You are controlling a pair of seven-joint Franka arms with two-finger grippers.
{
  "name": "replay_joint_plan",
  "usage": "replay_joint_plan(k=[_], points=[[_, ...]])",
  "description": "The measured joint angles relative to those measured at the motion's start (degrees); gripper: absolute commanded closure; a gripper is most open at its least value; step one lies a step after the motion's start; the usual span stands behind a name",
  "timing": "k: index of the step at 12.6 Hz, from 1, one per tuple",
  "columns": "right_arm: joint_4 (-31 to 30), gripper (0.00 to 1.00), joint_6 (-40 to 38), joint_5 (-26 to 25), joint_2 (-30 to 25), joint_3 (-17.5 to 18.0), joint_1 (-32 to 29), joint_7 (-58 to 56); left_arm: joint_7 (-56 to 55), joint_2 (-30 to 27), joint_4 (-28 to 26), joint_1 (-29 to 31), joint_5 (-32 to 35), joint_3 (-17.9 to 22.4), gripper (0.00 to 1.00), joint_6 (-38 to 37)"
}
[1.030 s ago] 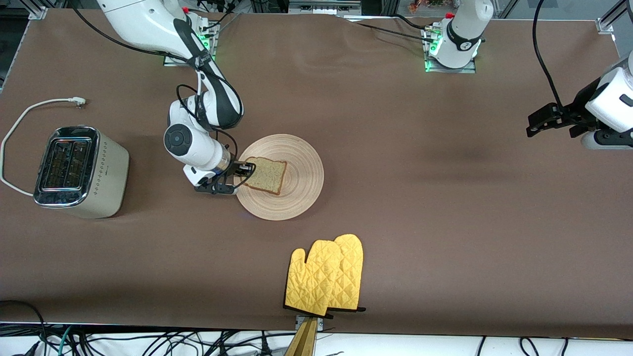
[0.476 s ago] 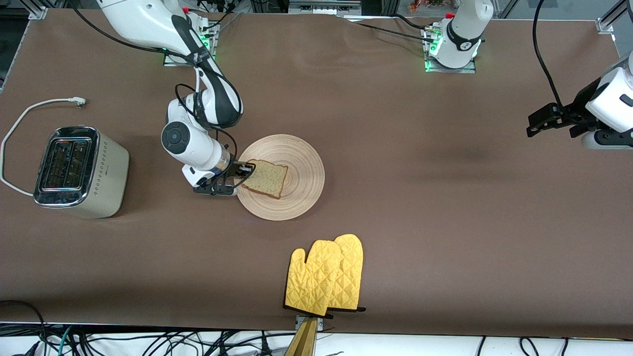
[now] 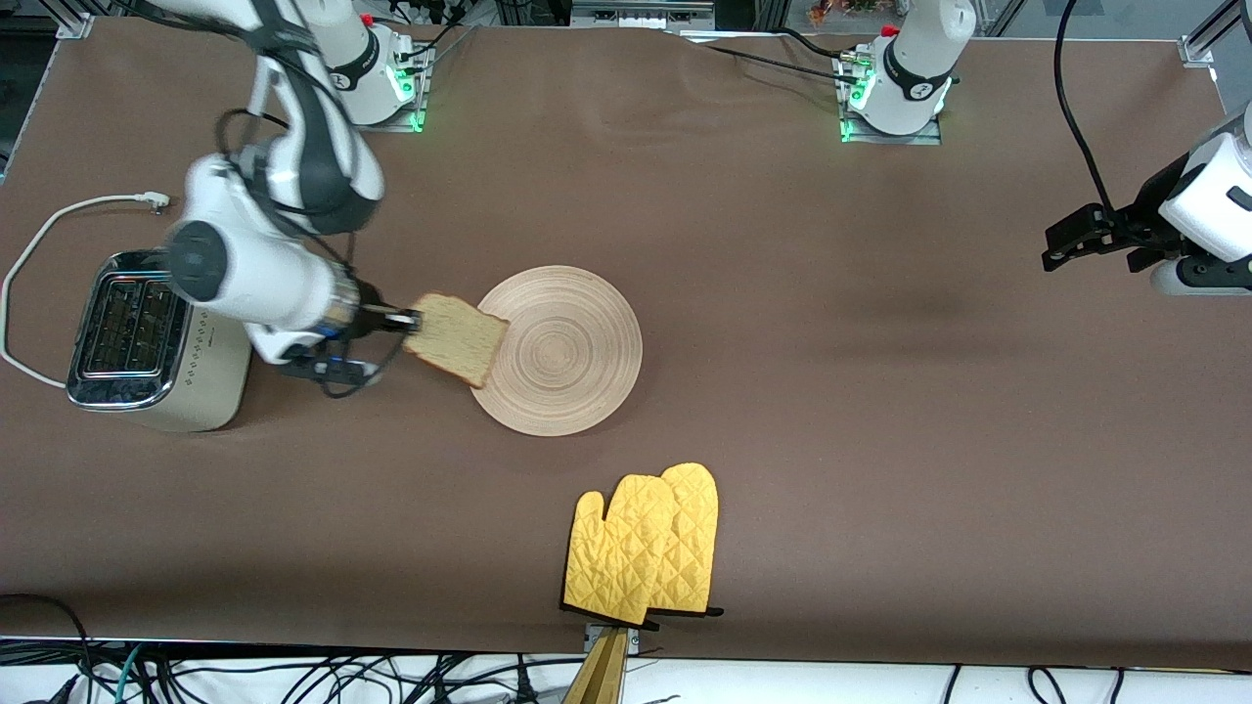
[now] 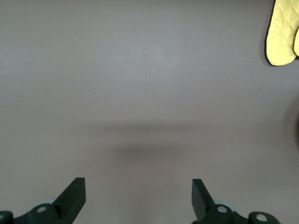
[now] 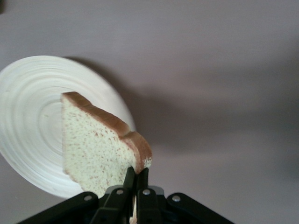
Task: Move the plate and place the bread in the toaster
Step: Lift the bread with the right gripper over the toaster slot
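Yellow quilted oven mitts (image 3: 641,548) lie nearest on the brown table (image 3: 831,411). Tan speckled bread slice (image 3: 456,338) has just come off the round light-wood plate (image 3: 567,350); right gripper (image 3: 403,323) fingers clenched on its crust, midway to the cream-white chrome-topped toaster (image 3: 156,337). I'd insert next. Left gripper (image 3: 1061,244) waits, fingers released.

A pair of quilted yellow oven mitts (image 3: 644,546) with black trim lies overlapped on the brown cloth-covered surface (image 3: 880,391), near its camera-side edge.
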Motion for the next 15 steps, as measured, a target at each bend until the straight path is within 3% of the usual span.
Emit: replay_joint_plan(k=[2, 4, 10, 15], points=[[4.6, 1.0, -10.7, -8.4, -1.0, -3.7, -0.2, -1.3, 0.0, 0.0, 0.0, 0.0, 0.0, 0.0, 0.0, 0.0], [7.9, 1.0, -16.8, -17.6, -1.1, -4.6, -0.3, -1.4, 0.0, 0.0, 0.0, 0.0, 0.0, 0.0, 0.0, 0.0], [8.9, 1.0, -18.7, -37.3, -0.4, -9.2, -0.3, -7.5, 0.0, 0.0, 0.0, 0.0, 0.0, 0.0, 0.0, 0.0], [8.9, 1.0, -19.8, -48.4, 0.4, -10.2, -0.7, -10.2, 0.0, 0.0, 0.0, 0.0, 0.0, 0.0, 0.0, 0.0]])
